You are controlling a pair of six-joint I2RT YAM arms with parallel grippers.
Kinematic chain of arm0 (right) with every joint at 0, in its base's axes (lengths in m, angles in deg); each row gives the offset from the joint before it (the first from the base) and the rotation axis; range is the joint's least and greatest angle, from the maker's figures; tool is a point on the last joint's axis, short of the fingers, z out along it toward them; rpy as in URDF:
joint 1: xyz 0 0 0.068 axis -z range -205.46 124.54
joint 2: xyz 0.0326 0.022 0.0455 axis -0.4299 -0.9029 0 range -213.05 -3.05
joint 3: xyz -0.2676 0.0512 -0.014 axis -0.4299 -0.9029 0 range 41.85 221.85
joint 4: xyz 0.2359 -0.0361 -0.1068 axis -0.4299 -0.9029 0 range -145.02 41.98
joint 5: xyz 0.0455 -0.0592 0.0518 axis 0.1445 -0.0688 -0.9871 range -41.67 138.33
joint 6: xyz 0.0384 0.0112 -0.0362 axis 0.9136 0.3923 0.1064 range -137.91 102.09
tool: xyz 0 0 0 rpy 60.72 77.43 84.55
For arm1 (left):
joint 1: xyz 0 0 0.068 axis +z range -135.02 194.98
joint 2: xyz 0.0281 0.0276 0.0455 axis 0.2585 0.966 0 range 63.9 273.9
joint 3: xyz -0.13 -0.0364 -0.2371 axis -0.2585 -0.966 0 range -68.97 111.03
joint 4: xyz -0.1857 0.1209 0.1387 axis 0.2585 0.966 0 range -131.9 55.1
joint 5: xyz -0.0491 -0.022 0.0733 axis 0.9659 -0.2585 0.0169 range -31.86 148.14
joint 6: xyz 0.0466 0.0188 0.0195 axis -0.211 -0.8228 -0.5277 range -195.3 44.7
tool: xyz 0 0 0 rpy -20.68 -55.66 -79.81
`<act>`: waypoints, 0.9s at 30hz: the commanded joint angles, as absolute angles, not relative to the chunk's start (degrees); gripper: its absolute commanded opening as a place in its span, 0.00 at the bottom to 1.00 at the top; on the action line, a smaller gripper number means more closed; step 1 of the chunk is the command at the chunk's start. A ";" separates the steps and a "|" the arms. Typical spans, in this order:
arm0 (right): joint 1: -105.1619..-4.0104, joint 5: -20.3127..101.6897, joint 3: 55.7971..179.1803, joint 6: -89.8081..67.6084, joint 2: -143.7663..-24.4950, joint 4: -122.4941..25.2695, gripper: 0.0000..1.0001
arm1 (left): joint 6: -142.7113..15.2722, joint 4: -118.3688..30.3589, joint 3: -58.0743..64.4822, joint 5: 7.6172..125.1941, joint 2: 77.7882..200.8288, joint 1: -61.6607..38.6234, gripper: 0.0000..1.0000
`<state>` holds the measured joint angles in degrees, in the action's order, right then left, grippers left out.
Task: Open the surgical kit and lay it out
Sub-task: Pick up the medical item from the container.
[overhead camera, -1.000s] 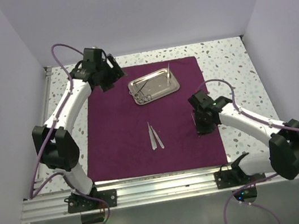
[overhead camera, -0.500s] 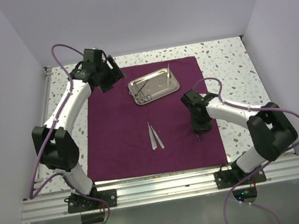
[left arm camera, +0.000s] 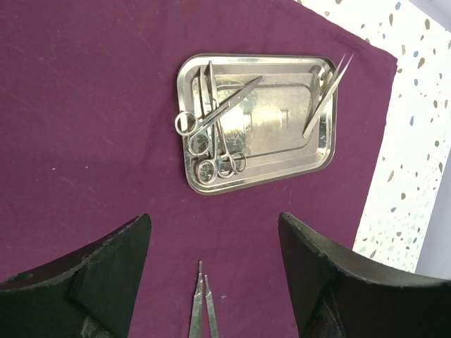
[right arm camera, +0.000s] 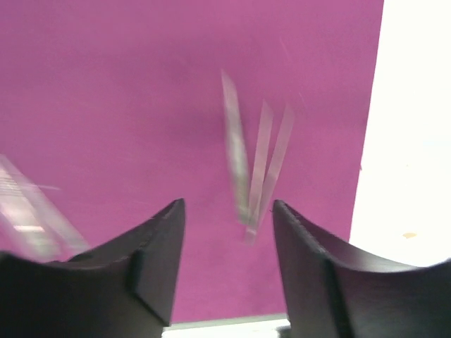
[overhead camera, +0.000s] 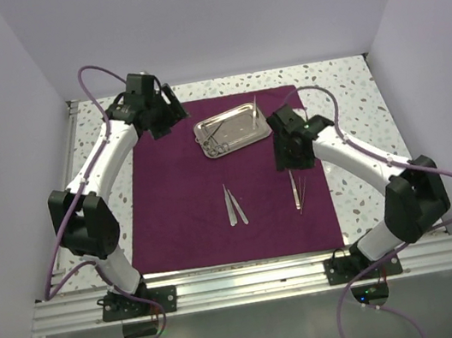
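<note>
Top view: right gripper (overhead camera: 285, 157) has gone from lower right of cloth (overhead camera: 175, 199) up beside tray (overhead camera: 245, 127); jaws spread, empty. Thin steel tool (overhead camera: 297, 190) now lies uncovered, right of tweezers (overhead camera: 234, 207). Left gripper (overhead camera: 164, 120) unmoved, upper left.
Left wrist: jaws spread; scissors (left arm camera: 211, 127) in tray.
Right wrist: blurred tool on cloth.

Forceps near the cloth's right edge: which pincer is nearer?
Right. The right pincer is just beyond the forceps; the left pincer is at the far-left corner of the cloth.
</note>
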<state>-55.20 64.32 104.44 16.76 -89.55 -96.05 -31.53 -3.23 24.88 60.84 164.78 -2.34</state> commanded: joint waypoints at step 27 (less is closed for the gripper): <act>-46.20 60.83 181.07 8.63 -144.63 -98.73 0.65 | -36.36 -3.32 16.99 56.56 154.16 -2.16 0.79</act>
